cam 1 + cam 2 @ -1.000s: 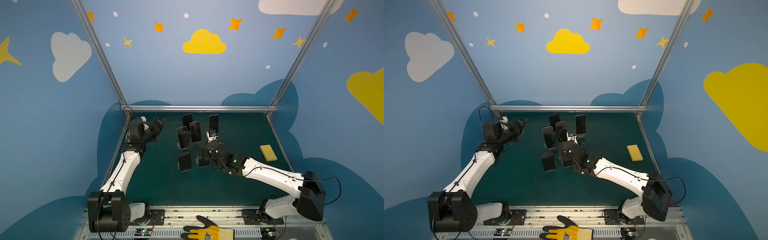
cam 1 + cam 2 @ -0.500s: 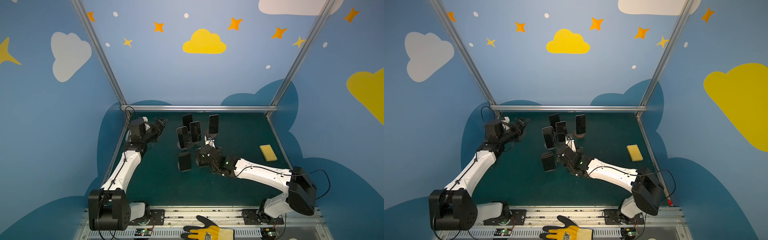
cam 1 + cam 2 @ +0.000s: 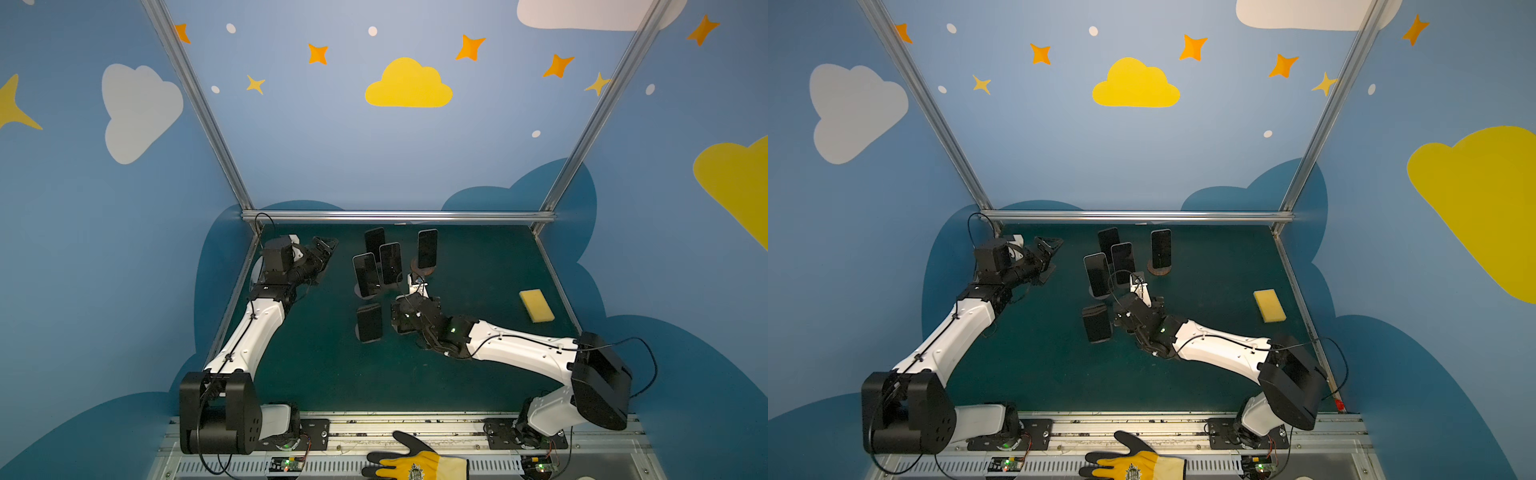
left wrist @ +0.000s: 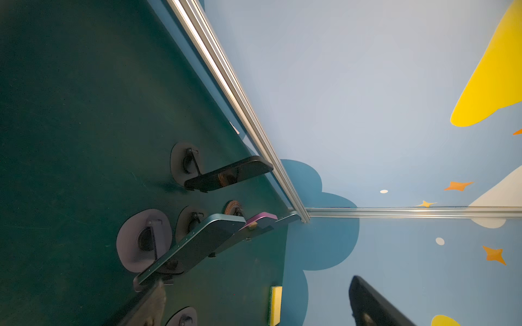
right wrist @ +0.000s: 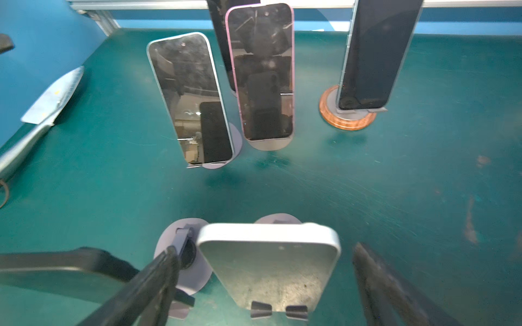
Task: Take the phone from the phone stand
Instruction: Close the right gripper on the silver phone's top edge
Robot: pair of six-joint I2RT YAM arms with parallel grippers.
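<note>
Between spread right end effector (image 5: 267,251) fingers (image 5: 158,276), phone (image 5: 268,268) on stand (image 5: 278,218)

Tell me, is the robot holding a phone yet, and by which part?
Nothing is held yet. The right gripper is open, its fingers either side of the silver-edged phone, not touching. The left gripper is open and empty.

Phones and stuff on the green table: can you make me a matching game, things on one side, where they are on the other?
Things: 1 sponge; 2 glove; 3 silver phone; 4 wood-rimmed stand.
Places: A under a dark phone; B inside the open right end effector; C flat on the mat; D on the front metal frame.
Pairs: 1-C, 2-D, 3-B, 4-A.
</note>
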